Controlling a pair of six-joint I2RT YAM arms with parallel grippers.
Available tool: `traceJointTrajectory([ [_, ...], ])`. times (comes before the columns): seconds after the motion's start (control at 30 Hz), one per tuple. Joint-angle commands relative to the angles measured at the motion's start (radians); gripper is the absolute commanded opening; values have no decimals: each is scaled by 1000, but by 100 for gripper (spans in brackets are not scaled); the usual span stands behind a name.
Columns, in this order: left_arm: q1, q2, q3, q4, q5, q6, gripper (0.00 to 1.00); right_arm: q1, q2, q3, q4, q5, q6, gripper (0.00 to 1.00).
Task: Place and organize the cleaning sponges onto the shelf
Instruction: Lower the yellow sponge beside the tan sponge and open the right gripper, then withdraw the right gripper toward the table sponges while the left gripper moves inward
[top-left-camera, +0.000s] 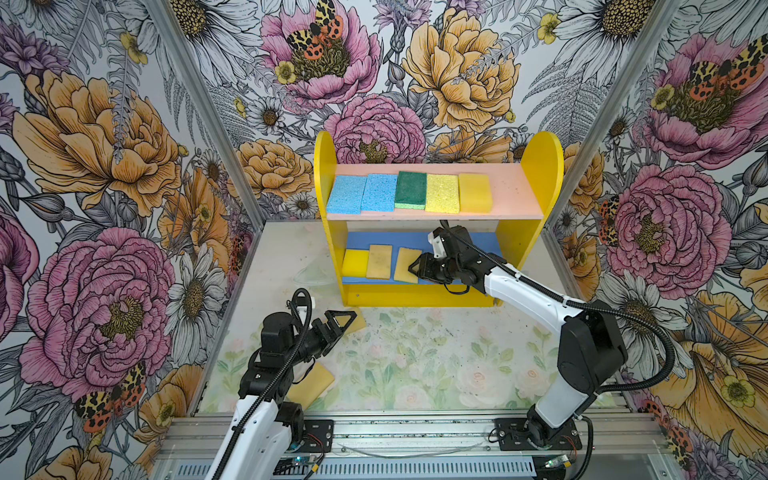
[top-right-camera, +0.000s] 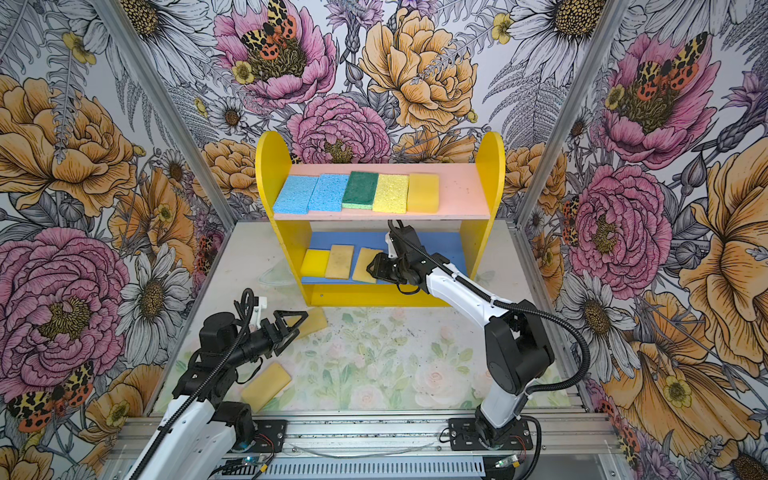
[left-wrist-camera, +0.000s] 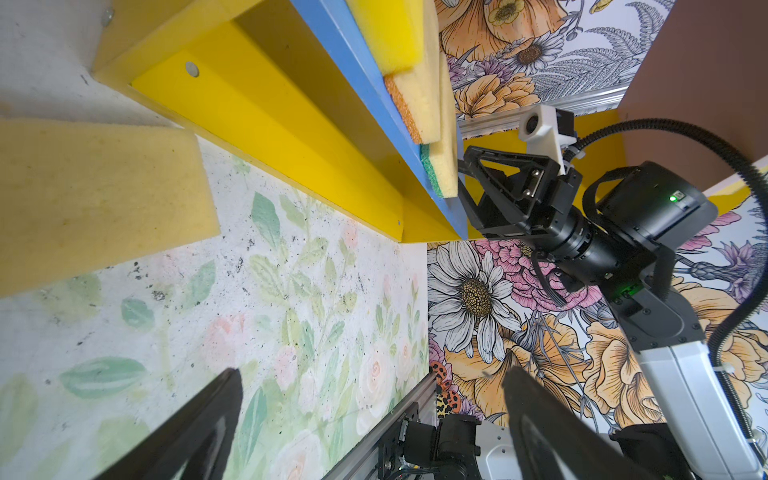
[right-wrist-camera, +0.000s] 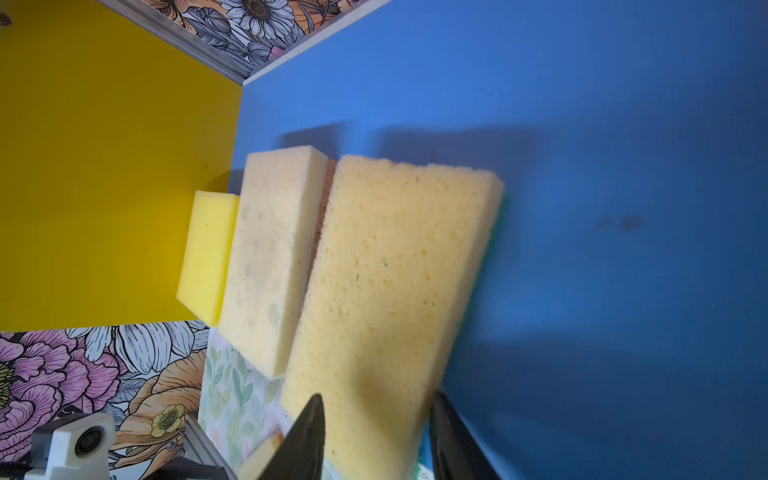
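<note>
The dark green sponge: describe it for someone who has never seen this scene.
Find the yellow-sided shelf at the back wall and look at its pink upper board. Five sponges lie there in a row; the dark green sponge is the middle one, between a light blue sponge and a pale yellow sponge. It alone is dark, with a light green base.

Five sponges (top-left-camera: 410, 190) line the shelf's (top-left-camera: 540, 166) upper board (top-left-camera: 515, 191), three the lower board (top-left-camera: 411, 240), two the table (top-left-camera: 436, 365) before it.

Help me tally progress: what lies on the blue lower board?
Three sponges: small bright yellow sponge, orange-backed tan-yellow sponge, green-backed tan-yellow sponge. The right gripper covers part of the blue board.
</note>
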Motion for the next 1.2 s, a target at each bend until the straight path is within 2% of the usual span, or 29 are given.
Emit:
traceJointTrajectory([
  [0.0, 12, -9, -6, -4, 21, 24, 99, 19, 35, 57, 22, 4, -25, 44],
  [0.47, 14, -9, -3, -18, 10, 27, 99, 23, 25, 79, 20, 28, -43, 50],
  [0.77, 14, 9, 17, -79, -67, 47, 99, 29, -178, -81, 21, 90, -32, 54],
  [1.17, 15, 185, 81, -161, -271, 101, 99, 116, -502, -420, 63, 104, 46, 55],
])
